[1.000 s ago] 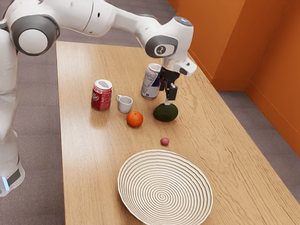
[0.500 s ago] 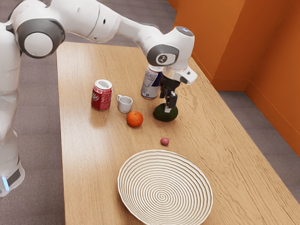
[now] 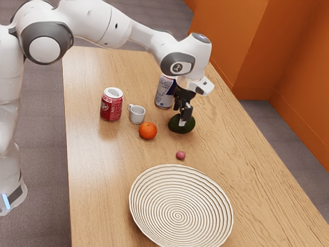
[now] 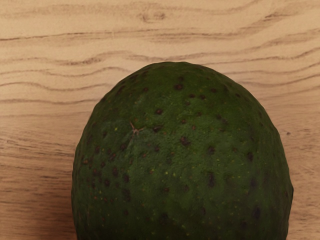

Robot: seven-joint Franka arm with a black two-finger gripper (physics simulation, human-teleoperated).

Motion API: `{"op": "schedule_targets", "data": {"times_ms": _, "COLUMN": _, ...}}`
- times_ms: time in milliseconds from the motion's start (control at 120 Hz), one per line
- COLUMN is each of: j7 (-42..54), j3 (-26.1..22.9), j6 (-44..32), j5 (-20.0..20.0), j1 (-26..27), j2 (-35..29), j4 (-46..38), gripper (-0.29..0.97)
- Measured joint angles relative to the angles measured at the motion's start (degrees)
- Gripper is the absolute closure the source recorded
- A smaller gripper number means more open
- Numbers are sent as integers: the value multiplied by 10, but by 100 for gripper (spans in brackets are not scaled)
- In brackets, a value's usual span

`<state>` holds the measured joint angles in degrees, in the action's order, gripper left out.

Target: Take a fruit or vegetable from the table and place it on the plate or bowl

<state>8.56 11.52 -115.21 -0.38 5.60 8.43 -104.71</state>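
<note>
A dark green avocado (image 3: 175, 127) lies on the wooden table (image 3: 247, 154), past the orange (image 3: 148, 130) toward the exterior view's right. My gripper (image 3: 183, 121) is lowered straight onto it, open, its black fingers reaching down over the fruit's top. In the wrist view the avocado (image 4: 180, 160) sits close under the hand, its bumpy skin and stem scar plain. A small pinkish-red fruit (image 3: 180, 155) rests between the avocado and the white ribbed plate (image 3: 180, 206), which stands at the table's near edge.
A red soda can (image 3: 111, 104), a small white cup (image 3: 136, 113) and a blue-and-white can (image 3: 164, 90) stand behind the fruit; the tall can is just behind my hand. An orange wall (image 3: 288, 46) lies beyond the table's far side.
My hand has come down from just above the avocado until its fingers overlap the fruit. The avocado and the other things have stayed where they were.
</note>
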Motion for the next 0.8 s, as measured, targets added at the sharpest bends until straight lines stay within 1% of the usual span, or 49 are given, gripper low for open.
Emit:
{"op": "schedule_targets", "data": {"times_ms": 267, "j7": 2, "j3": -2, "j6": -1, "j5": -6, "j1": -1, "j2": 39, "j4": 13, "gripper": 0}}
{"op": "schedule_targets", "data": {"times_ms": 433, "j7": 4, "j3": -3, "j6": -10, "j5": -12, "j1": -1, "j2": 52, "j4": 18, "gripper": 0}}
{"op": "schedule_targets", "data": {"times_ms": 558, "j7": 5, "j3": -4, "j6": -14, "j5": -18, "j1": -3, "j2": 57, "j4": 18, "gripper": 8}}
{"op": "schedule_targets", "data": {"times_ms": 708, "j7": 6, "j3": -4, "j6": -17, "j5": -21, "j1": -6, "j2": 61, "j4": 19, "gripper": 23}}
{"op": "schedule_targets", "data": {"times_ms": 800, "j7": 5, "j3": -4, "j6": -18, "j5": -21, "j1": -5, "j2": 57, "j4": 19, "gripper": 38}}
